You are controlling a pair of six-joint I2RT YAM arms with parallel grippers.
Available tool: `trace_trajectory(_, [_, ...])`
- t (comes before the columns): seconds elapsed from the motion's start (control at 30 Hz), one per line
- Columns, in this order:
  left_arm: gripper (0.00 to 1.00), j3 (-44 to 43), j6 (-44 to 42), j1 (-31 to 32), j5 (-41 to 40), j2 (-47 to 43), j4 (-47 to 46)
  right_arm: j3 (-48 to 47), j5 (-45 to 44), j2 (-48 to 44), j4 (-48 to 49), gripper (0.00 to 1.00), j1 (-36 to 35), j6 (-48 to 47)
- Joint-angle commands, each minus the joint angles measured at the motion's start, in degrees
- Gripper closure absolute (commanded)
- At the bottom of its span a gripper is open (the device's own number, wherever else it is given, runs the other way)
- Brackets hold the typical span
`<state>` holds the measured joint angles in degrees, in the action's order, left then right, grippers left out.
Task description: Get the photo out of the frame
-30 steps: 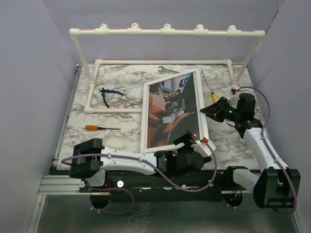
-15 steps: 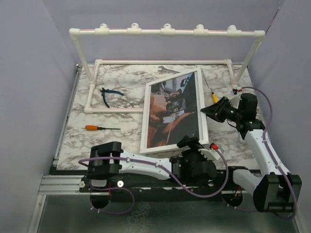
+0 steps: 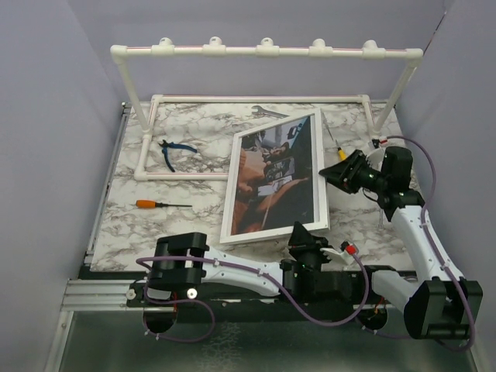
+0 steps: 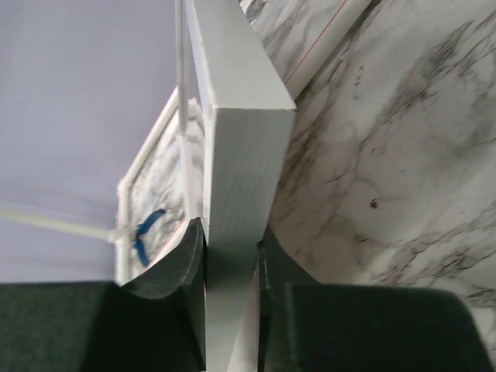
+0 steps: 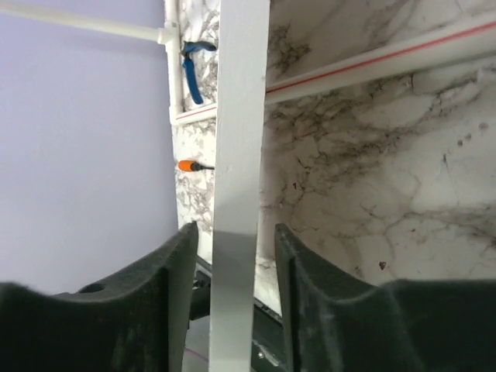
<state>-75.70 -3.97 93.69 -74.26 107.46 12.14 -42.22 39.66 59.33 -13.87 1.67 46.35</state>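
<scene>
L pincer [image 4: 231,246] clamped on frame [image 4: 246,155] edge; R pincer [image 5: 235,232] apart, straddling it.

No legible text or markings

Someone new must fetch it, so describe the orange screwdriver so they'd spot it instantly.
On the marble table, look left of the frame. The screwdriver lies toward the near edge, in front of the blue pliers. It alone has an orange handle and thin shaft.
</scene>
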Motion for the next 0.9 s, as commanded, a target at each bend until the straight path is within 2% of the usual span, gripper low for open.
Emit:
trace_trajectory(0.0, [0.98, -1.73, 1.48, 1.02, -7.75, 0.71, -0.70, -3.89, 1.12, -1.39, -1.01, 0.42, -0.09, -1.76])
trace_trajectory(0.1, [1.00, -1.53, 2.04, 1.34, -9.37, 0.33, -0.68, -4.88, -1.46, -0.96, -3.00, 0.21, -0.16, -2.64])
trace_trajectory(0.13, [1.00, -1.41, 2.16, 1.44, -9.90, 0.16, -0.77, -5.14, -2.13, -0.78, -3.36, 0.18, -0.10, -2.87])
trace_trajectory(0.3, [1.00, -0.30, 3.65, 2.16, -11.83, -1.12, -0.77, -6.46, -3.49, 1.22, -2.66, 0.13, -0.10, -3.25])
trace_trajectory(0.5, [1.00, 0.13, 3.78, 3.08, -11.97, -1.61, -0.80, -9.06, -2.83, 5.41, -0.21, 0.14, -0.09, -3.66])
trace_trajectory(0.87, [1.00, -0.71, 3.75, 3.67, -11.00, -1.37, -0.81, -11.92, 1.59, 11.04, 0.99, 0.29, -0.27, -4.95])
